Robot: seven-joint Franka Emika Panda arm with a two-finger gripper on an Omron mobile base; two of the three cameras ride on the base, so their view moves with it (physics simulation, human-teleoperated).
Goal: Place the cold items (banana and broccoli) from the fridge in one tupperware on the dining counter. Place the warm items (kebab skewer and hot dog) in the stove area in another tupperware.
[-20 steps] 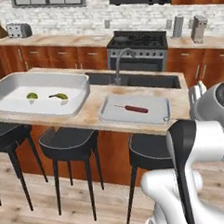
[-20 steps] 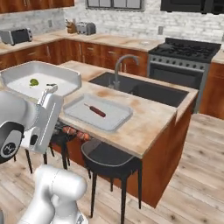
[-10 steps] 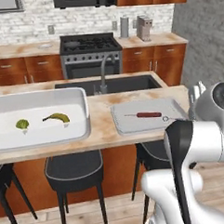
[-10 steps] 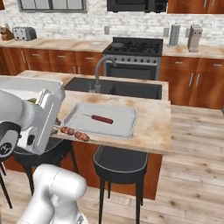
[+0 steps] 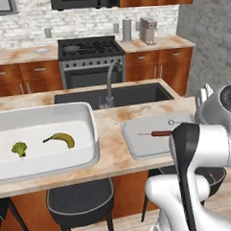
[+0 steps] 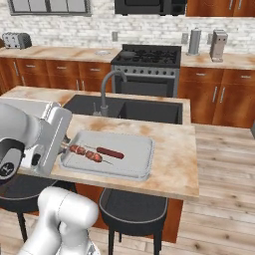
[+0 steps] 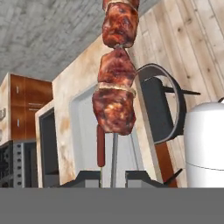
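Observation:
My gripper (image 6: 63, 146) is shut on the thin stick of the kebab skewer (image 6: 85, 153), whose brown meat chunks hang just above the left end of the shallow grey tupperware tray (image 6: 130, 149). The hot dog (image 6: 110, 153) lies inside that tray. Seen from the hand view, the kebab skewer (image 7: 115, 87) rises from between my fingertips (image 7: 87, 177), with the hot dog (image 7: 100, 151) below it. The large white tupperware tub (image 5: 41, 119) on the dining counter (image 5: 112, 153) holds the banana (image 5: 60, 138) and the broccoli (image 5: 19, 149). The stove area (image 5: 89, 54) is at the back.
A dark inset sink (image 5: 114, 96) with a grey faucet (image 5: 110, 84) lies behind the tray. Black stools (image 6: 132, 209) stand under the counter's near edge. A steel canister and a coffee maker sit on the back counter right of the range. Wood floor opens to the right.
The whole picture has shifted as the base drove, bringing the grey tray closer. The skewer stays in my shut gripper and now hangs over the tray's left end.

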